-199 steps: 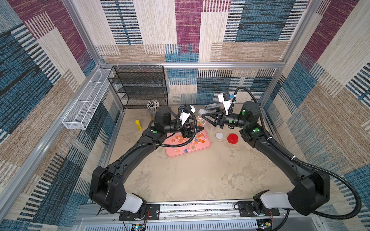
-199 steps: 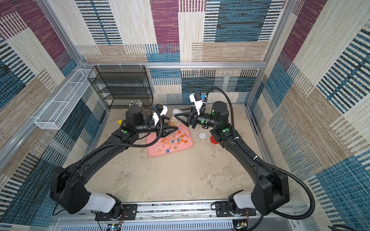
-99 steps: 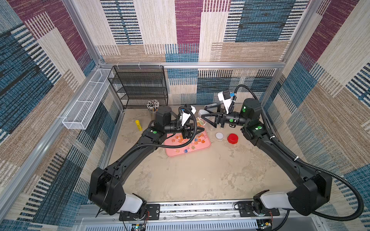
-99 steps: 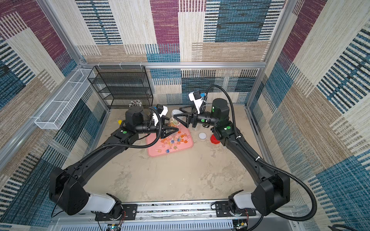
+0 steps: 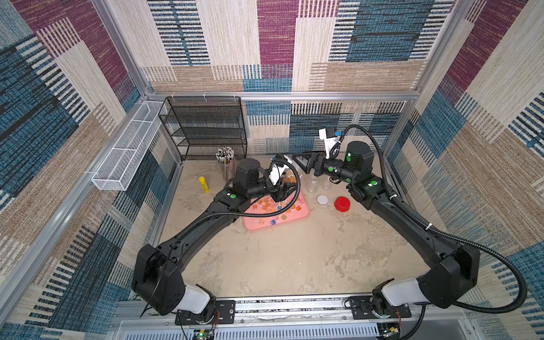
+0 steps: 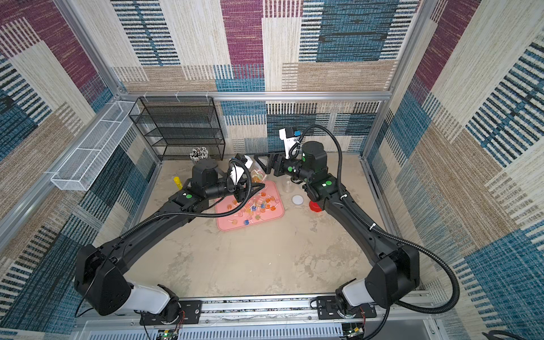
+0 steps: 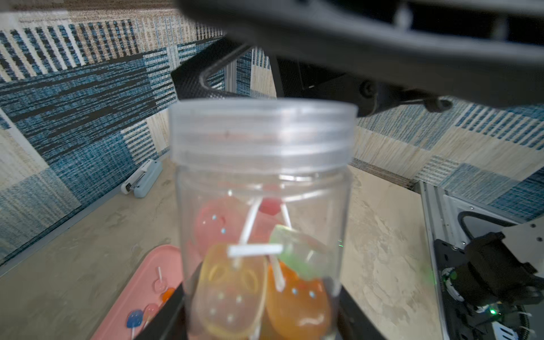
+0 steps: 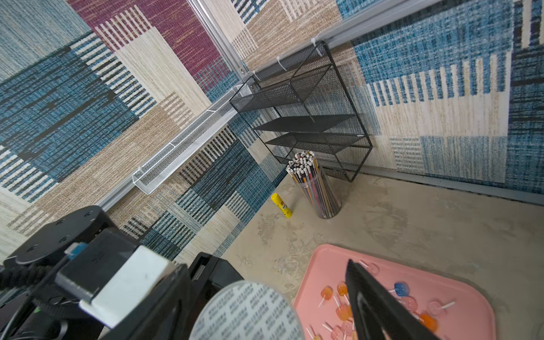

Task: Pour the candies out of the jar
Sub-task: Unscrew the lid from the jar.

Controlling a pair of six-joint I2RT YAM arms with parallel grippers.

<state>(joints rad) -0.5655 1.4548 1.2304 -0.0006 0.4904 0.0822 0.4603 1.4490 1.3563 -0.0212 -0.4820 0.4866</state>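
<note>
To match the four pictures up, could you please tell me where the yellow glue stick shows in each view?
In a top view: the yellow glue stick lies beside the pencil cup, on the side away from the pink tray.
In a top view: the glue stick again, same spot.
Left wrist: not in it.
Right wrist: the glue stick beside the pencil cup.
Shared landmark: the pink tray, in all four.

Both top views are looking steeply down from high over the near edge toward the back wall (image 5: 265, 44), taking in the whole table (image 5: 294, 265) with near-identical framing. Left wrist camera is sitting very close behind the jar (image 7: 262, 182) — blurred. Right wrist camera is facing the far corner, where the mesh rack (image 8: 309, 123) is standing farther off. All four are sharing the pink tray (image 5: 304, 215).
</note>
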